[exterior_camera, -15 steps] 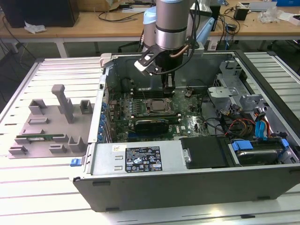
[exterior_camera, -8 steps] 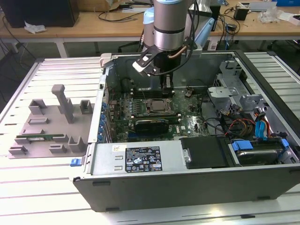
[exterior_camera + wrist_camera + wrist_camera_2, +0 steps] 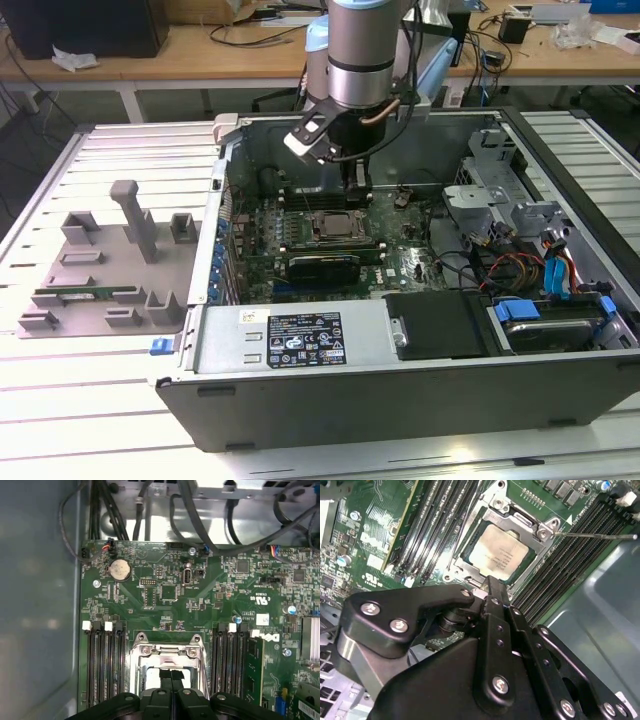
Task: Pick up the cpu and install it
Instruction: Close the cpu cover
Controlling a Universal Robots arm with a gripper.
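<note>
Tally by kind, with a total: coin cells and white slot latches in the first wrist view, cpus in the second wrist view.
coin cell: 1
white latches: 4
cpu: 1
Total: 6

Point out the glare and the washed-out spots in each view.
Exterior view: the white slatted table is washed out along the near edge. Second wrist view: the silvery square cpu catches a soft sheen. First wrist view: the grey metal panel beyond the green motherboard glares white.
</note>
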